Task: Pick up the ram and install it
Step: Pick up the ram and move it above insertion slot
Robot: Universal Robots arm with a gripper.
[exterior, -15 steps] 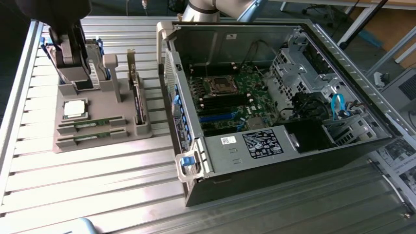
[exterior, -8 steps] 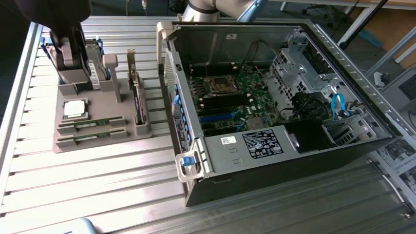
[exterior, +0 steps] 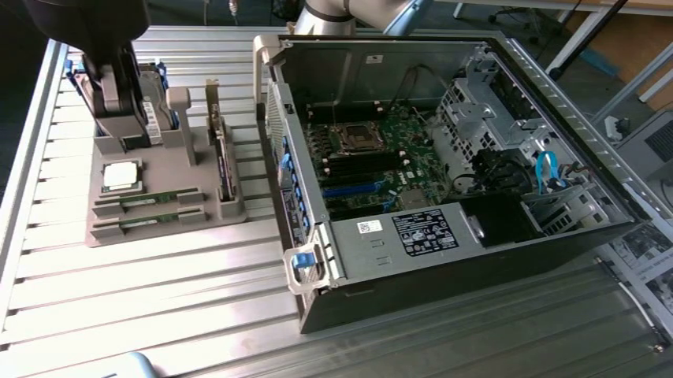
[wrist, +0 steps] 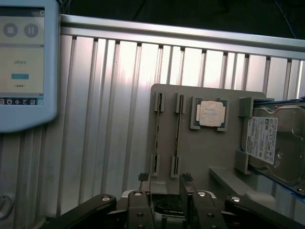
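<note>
Two ram sticks stand on edge in slots of the grey holder tray point(exterior: 169, 228): one ram point(exterior: 147, 199) beside the other point(exterior: 147, 223). In the wrist view the same sticks are the ram point(wrist: 177, 133) and its neighbour point(wrist: 156, 138). My gripper point(wrist: 164, 183) is open, its fingertips point(wrist: 143, 179) apart and nothing between them. It hangs above the tray's edge, just short of the sticks' near ends. My dark arm point(exterior: 90, 39) looms over the tray's far end at the exterior view's left. The open computer case point(exterior: 442, 157) shows its motherboard point(exterior: 384, 153).
On the tray also lie a silver CPU chip point(wrist: 211, 113), a hard drive point(wrist: 274, 143) and an upright expansion card point(exterior: 221, 157). A teach pendant point(wrist: 24, 62) rests on the ribbed metal table point(exterior: 158, 299). The case's wall point(exterior: 289, 181) rises right beside the tray.
</note>
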